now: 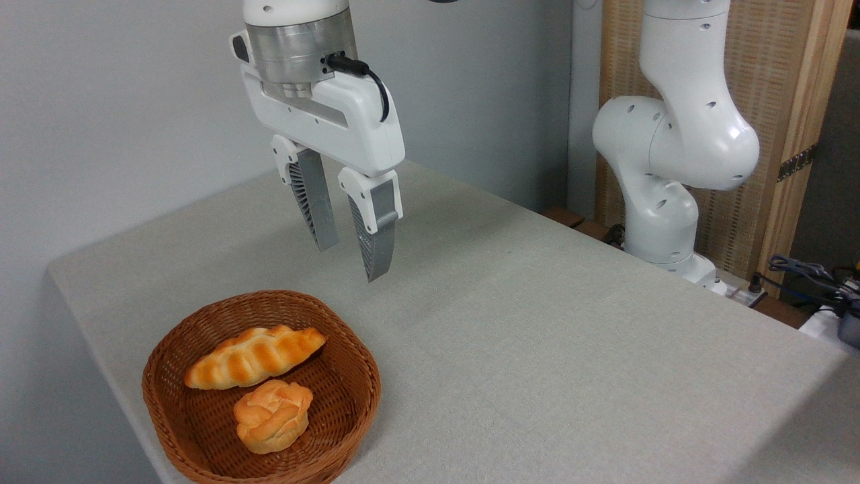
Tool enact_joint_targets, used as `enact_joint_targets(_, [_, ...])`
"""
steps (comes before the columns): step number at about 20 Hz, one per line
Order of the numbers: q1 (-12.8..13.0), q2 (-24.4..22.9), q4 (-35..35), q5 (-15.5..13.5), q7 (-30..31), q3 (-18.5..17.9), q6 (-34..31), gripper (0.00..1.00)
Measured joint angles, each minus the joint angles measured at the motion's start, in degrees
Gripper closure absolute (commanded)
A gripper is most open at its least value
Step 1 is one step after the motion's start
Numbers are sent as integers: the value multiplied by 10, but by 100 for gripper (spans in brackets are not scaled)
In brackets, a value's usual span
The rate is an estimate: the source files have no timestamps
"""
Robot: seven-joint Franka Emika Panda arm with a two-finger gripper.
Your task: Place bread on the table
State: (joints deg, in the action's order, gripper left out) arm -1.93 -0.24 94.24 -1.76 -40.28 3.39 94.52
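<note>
Jaws apart and empty, nothing picked yet.

Risks as I read it: gripper [353, 259] hangs high, so a straight drop could land on the basket [363, 376] rim or clip the round bun [272, 415], which touches or nearly touches the loaf; a grip across one tapered end could slip. Bread [254, 356] lies below the jaws and to their left, inside the basket, well apart from the fingertips. Table [537, 323] is bare right of the jaws.
</note>
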Motion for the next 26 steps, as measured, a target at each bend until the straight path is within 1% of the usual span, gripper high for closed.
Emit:
enact_joint_targets(11, [1, 4, 0, -2, 0, 0, 1, 0])
enact_joint_targets(13, [1, 5, 0, -6, 0, 0, 18, 0])
enact_joint_targets(16, [2, 8, 1, -32, 0, 0, 65, 0])
enact_joint_targets(19, [9, 15, 23, -42, -1, 5, 143, 0])
enact_joint_targets(23, [20, 45, 72, -46, -1, 42, 262, 0])
enact_joint_targets(26, [22, 82, 89, -46, -1, 66, 318, 0])
